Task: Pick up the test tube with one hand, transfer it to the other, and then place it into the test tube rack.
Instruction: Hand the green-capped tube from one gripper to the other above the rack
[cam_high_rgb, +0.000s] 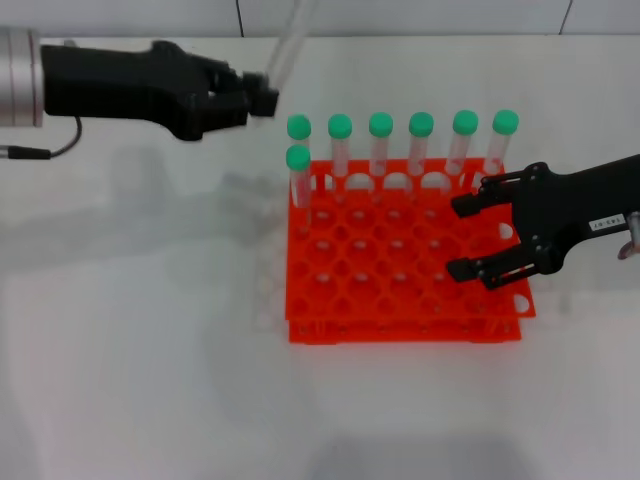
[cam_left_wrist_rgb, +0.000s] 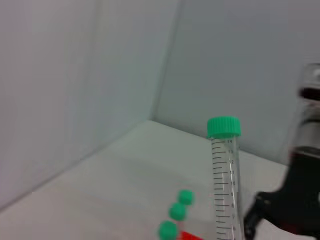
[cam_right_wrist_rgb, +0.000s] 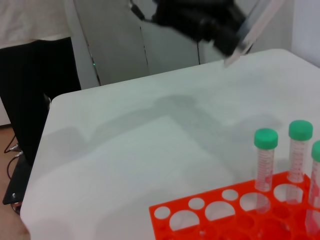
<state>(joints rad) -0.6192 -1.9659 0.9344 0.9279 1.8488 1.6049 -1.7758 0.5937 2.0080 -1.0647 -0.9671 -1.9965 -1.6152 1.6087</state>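
The left gripper (cam_high_rgb: 262, 95) has the test tube (cam_high_rgb: 285, 50) up off the worktop (cam_high_rgb: 150, 330), fingers pinching it near its lower end, and the tube leans up and away toward the far edge, its top running out of the head view. The left wrist view shows the tube's green cap (cam_left_wrist_rgb: 224, 127) and the printed scale down its clear body, so the pick-up looks done.

Over at the right, the right gripper (cam_high_rgb: 468, 238) hangs above the right-hand side of the orange rack (cam_high_rgb: 400, 290), fingers spread wide with nothing between them. It's well apart from the tube, so no handover, by my reading, is under way.

The rack itself sits mid-worktop toward the far edge, with six green-capped tubes (cam_high_rgb: 421, 140) standing along its far row and a seventh (cam_high_rgb: 298, 175) one row nearer at the left end. Plenty of open holes across the rest of the grid.

So what's left? The left gripper must carry the tube over to the rack, and then the tube goes down into a free hole. The first stage of three looks finished; the carry and the placing are both still ahead.
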